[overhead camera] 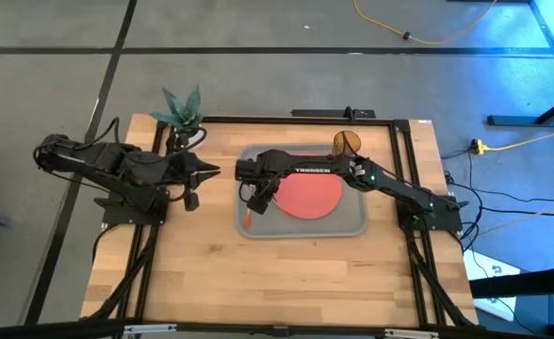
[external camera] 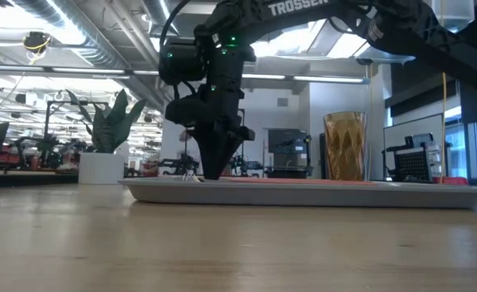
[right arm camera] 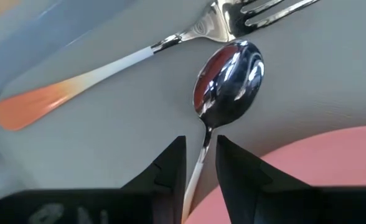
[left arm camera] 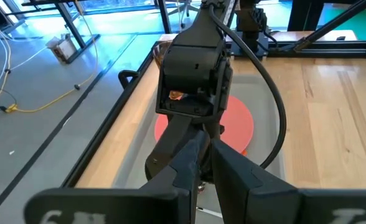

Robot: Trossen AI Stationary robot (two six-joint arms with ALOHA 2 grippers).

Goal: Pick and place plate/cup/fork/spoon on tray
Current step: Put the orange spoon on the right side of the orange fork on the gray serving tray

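The grey tray (overhead camera: 352,228) lies at the table's middle with the coral-red plate (overhead camera: 311,196) on it. The fork (right arm camera: 108,65) and the spoon (right arm camera: 229,78) lie flat on the tray's left part, the spoon's bowl beside the fork's tines. My right gripper (right arm camera: 201,146) points down over the tray's left end (external camera: 214,172). It is open by a narrow gap, one finger on either side of the spoon's thin handle (right arm camera: 198,165). The amber cup (external camera: 345,146) stands upright on the tray's back part. My left gripper (overhead camera: 211,171) waits shut, left of the tray.
A white pot with a green plant (overhead camera: 181,108) stands at the table's far left corner, behind my left arm. The table's near half (overhead camera: 277,282) is bare wood. A black frame (overhead camera: 399,122) runs round the table's edges.
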